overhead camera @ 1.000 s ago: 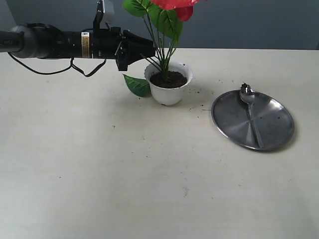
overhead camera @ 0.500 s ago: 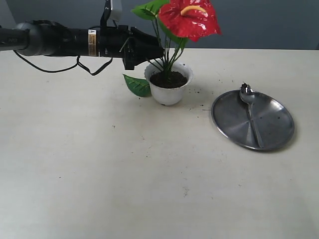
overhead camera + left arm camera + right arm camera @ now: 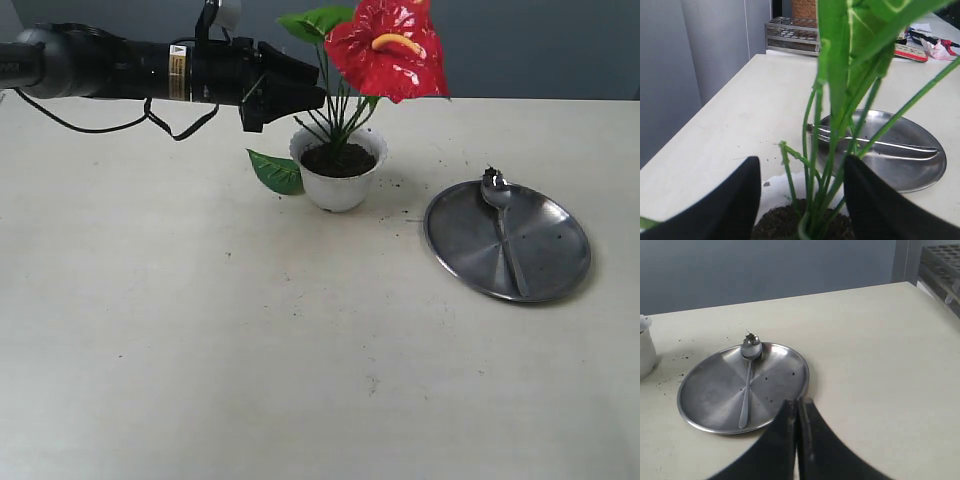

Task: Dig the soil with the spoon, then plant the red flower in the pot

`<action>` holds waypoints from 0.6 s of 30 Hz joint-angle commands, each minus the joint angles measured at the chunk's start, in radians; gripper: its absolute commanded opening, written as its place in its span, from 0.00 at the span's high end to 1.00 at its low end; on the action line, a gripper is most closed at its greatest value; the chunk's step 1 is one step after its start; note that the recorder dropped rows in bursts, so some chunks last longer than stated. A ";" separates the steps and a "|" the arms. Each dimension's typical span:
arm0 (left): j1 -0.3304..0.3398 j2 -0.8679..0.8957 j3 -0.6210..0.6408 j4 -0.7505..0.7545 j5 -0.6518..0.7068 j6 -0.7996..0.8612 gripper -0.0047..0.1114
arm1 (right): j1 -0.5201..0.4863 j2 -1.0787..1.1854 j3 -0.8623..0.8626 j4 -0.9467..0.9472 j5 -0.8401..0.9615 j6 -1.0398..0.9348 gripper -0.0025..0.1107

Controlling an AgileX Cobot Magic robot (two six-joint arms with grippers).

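Note:
The red flower stands upright in the white pot, its green stems rooted in the dark soil. My left gripper reaches in from the left at stem height. In the left wrist view it is open, its black fingers on either side of the stems with gaps showing. The spoon lies on the steel plate with soil crumbs on its bowl. My right gripper is shut and empty, held up well short of the plate and spoon.
A loose green leaf lies on the table left of the pot. Soil crumbs are scattered between pot and plate. A wire rack and some clutter sit at the far table edge.
The left gripper's jaws have spread apart around the stems and the arm has shifted slightly right and up. The red bloom has dropped into view and settled over the pot.

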 commanded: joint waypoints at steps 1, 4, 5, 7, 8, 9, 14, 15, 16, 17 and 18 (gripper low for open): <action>0.027 -0.015 0.002 0.019 -0.001 -0.041 0.47 | -0.004 -0.004 0.002 0.000 -0.010 -0.003 0.98; 0.041 -0.015 0.002 0.035 -0.001 -0.054 0.45 | -0.004 -0.004 0.002 0.000 -0.010 -0.003 0.98; 0.043 -0.015 0.002 0.039 -0.001 -0.054 0.45 | -0.004 -0.004 0.002 0.000 -0.010 -0.003 0.98; 0.052 -0.015 0.002 0.041 -0.001 -0.054 0.45 | -0.004 -0.004 0.002 0.000 -0.010 -0.003 0.98; 0.054 -0.015 0.002 0.041 -0.001 -0.054 0.45 | -0.004 -0.004 0.002 0.000 -0.010 -0.003 0.98; 0.054 -0.015 0.002 0.041 -0.001 -0.054 0.45 | -0.004 -0.004 0.002 0.000 -0.010 -0.003 0.98; 0.060 -0.015 0.002 0.041 -0.001 -0.054 0.45 | -0.004 -0.004 0.002 0.000 -0.010 -0.003 0.98; 0.060 -0.015 0.002 0.041 -0.001 -0.054 0.45 | -0.004 -0.004 0.002 0.000 -0.010 -0.003 0.98; 0.060 -0.015 0.002 0.041 -0.001 -0.054 0.45 | -0.004 -0.004 0.002 0.000 -0.010 -0.003 0.98; 0.061 -0.015 0.002 0.039 -0.001 -0.054 0.45 | -0.004 -0.004 0.002 0.000 -0.010 -0.003 0.98; 0.061 -0.015 0.002 0.034 -0.001 -0.054 0.45 | -0.004 -0.004 0.002 0.000 -0.010 -0.003 0.98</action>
